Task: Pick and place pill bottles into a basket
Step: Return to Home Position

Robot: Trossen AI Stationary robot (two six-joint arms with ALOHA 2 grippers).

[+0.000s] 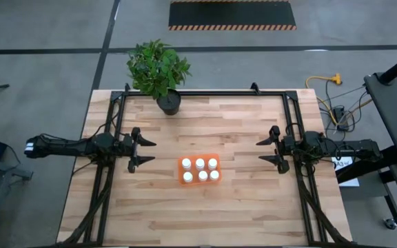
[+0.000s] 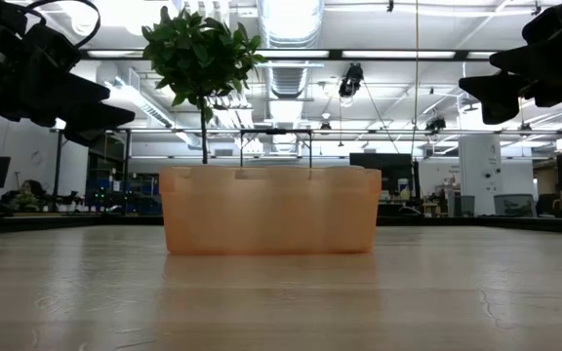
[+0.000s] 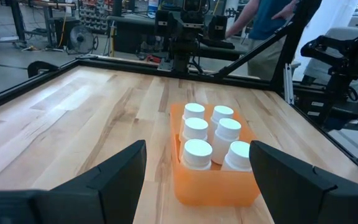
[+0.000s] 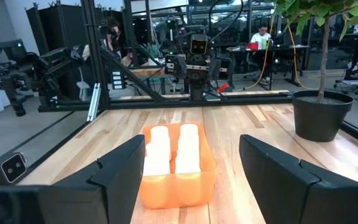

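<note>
The orange basket (image 1: 199, 170) stands on the table's middle, a little toward the near edge. Several white pill bottles (image 1: 199, 164) stand upright inside it in two rows; they also show in the left wrist view (image 3: 197, 153) and the right wrist view (image 4: 173, 149). My left gripper (image 1: 143, 151) hovers open to the left of the basket, fingers pointing at it. My right gripper (image 1: 266, 151) hovers open to the right of the basket, fingers pointing at it. Both are empty and above the table.
A green plant in a black pot (image 1: 169, 102) stands at the table's far edge, left of centre. Black frame rails (image 1: 105, 172) run along both sides of the table. A person (image 3: 272, 18) stands beyond the table's right side.
</note>
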